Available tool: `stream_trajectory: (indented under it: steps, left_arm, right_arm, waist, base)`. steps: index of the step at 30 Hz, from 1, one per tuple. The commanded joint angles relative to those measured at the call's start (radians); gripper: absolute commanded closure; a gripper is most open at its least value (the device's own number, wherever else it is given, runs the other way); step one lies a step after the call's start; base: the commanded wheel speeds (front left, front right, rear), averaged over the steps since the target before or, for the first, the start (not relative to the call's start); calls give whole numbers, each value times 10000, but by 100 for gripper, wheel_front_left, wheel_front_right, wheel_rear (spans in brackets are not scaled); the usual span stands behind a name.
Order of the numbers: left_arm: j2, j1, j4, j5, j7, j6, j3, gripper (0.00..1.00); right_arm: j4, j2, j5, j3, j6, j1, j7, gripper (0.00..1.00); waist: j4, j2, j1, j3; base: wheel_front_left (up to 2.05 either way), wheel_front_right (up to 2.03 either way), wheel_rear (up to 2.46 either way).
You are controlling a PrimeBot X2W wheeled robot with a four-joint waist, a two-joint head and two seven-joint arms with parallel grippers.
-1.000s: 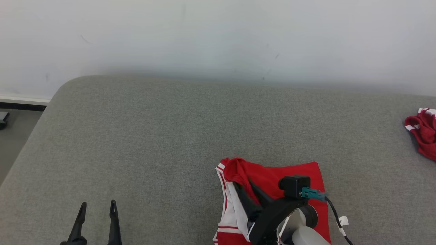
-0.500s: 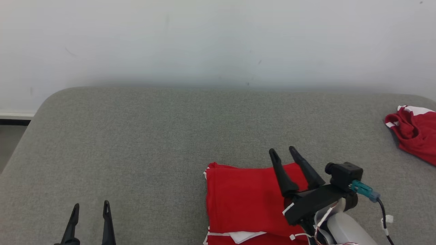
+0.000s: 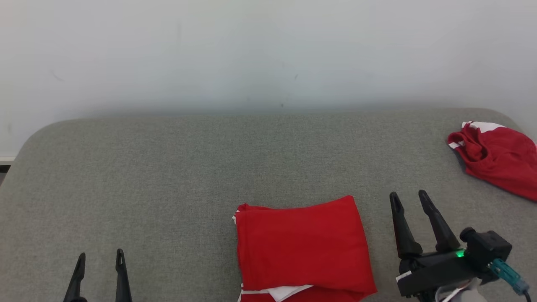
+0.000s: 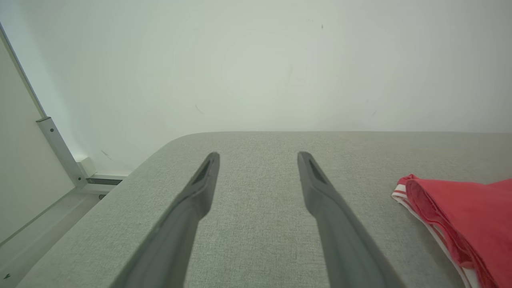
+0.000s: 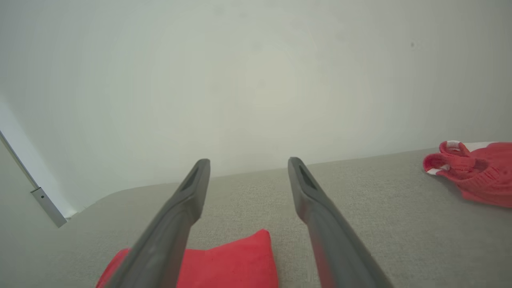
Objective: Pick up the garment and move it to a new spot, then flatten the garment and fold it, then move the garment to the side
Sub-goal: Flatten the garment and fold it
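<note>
Folding: looking finished; the garment is lying as a flat red rectangle, near centre of the counter.
Left end effector: hovering spread, empty, near left.
Right end effector: hovering spread, empty, just right of the garment.
Remaining: shifting it aside.

No writing, brand, number or sign can be read on the garment or anywhere around it.

Red garment folded flat on grey surface
</note>
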Motion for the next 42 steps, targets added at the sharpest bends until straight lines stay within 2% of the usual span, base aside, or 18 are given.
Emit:
stream_trajectory:
  steps: [1,6,13,26,42]
  left_arm:
    - [25,154,-58,59,-28,-3,41,0]
    - [19,282,-182,152,-28,37,59,0]
    - [21,601,-353,262,-28,-74,-111,0]
    - [209,947,-319,381,-28,-305,-551,0]
    - [264,972,-115,286,-28,-384,-766,0]
  right_arm:
    - [-203,97,-170,-139,-29,182,-49,0]
    - [-988,597,-707,-971,-29,1098,-49,0]
    - [-1196,946,-1300,-1421,-29,2041,-52,0]
    - [-829,988,-1936,-1178,-29,2494,-53,0]
    - [-448,1081,-2037,-1113,-29,2411,-54,0]
  waist:
    - [-74,-1,0,-51]
    - [-165,-1,0,-138]
    - [-185,-1,0,-303]
    - [16,-1,0,-527]
    - [177,-1,0,-519]
  base:
    - [0,0,0]
    - [0,0,0]
    - [0,0,0]
    - [0,0,0]
    - [0,0,0]
